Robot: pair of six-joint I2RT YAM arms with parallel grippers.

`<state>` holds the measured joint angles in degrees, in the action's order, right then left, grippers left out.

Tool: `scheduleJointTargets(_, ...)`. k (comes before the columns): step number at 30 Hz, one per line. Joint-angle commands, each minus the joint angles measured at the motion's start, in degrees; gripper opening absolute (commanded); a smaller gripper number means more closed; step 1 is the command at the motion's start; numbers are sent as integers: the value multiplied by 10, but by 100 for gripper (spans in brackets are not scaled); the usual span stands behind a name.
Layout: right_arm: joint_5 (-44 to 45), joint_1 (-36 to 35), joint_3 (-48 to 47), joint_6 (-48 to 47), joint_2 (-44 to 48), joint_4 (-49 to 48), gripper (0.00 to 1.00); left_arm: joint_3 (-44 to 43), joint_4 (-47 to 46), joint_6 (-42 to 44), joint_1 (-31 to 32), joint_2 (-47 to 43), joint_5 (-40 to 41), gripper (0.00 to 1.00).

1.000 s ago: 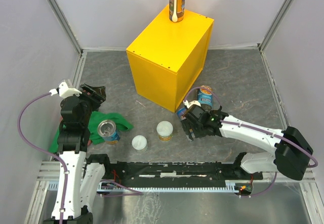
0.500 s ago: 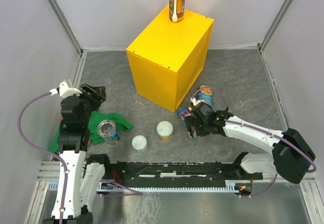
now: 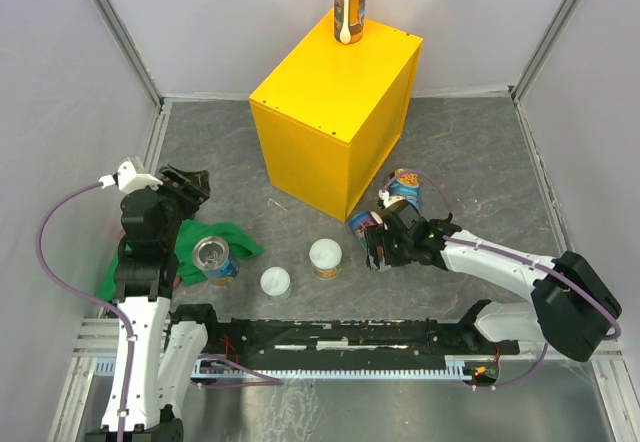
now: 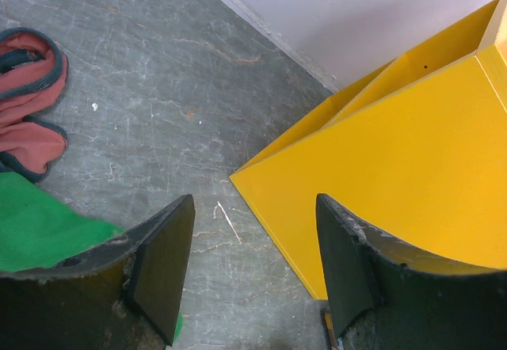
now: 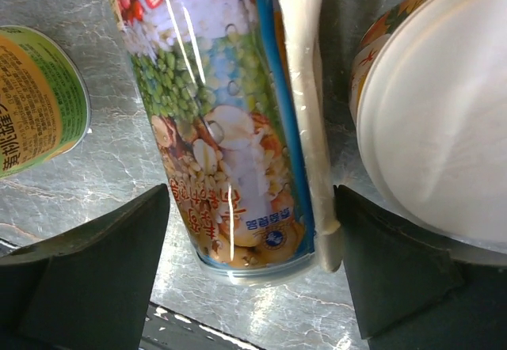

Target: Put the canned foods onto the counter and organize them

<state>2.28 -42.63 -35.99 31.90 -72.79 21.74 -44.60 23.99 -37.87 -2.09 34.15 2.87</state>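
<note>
A tall can (image 5: pixel 222 120) with a blue-edged label of beans and a cream spoon strapped to its side lies on the floor. My right gripper (image 5: pixel 252 199) is open, one finger on each side of it; the right finger is close to the spoon. In the top view this can (image 3: pixel 361 224) lies at the foot of the yellow counter (image 3: pixel 340 102), with my right gripper (image 3: pixel 374 246) over it. One orange-labelled can (image 3: pixel 349 4) stands on the counter's far corner. My left gripper (image 3: pixel 190 184) is open and empty, left of the counter (image 4: pixel 412 152).
A blue can (image 3: pixel 404 188) lies behind the right gripper. Two short white-lidded cans (image 3: pixel 325 257) (image 3: pixel 275 281) stand near the front. A silver-topped can (image 3: pixel 213 258) sits on the green cloth (image 3: pixel 235 239). A white-lidded can (image 5: pixel 444 128) and a green-yellow can (image 5: pixel 36 104) flank the one between my right fingers.
My right gripper has shifted a little to the left and farther over the lying can. The left arm and the other cans have not moved.
</note>
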Motion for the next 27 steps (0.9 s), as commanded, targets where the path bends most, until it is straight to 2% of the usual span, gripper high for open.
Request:
scheduleJointTargets(1,-4,2,5,7,1,-27,88,-1,-18,25,2,1,-1,70)
scheduleJointTargets(9,5,2,7,10,16,-3,67,5,-20,24,2,-1,-2,69)
scheduleJointTargets(15,26,3,-34,-19,27,53,61,5,-19,22,3,-2,-2,70)
scheduleJointTargets(27,42,3,-147,-71,10,163,59,1,-21,22,2,5,1,70)
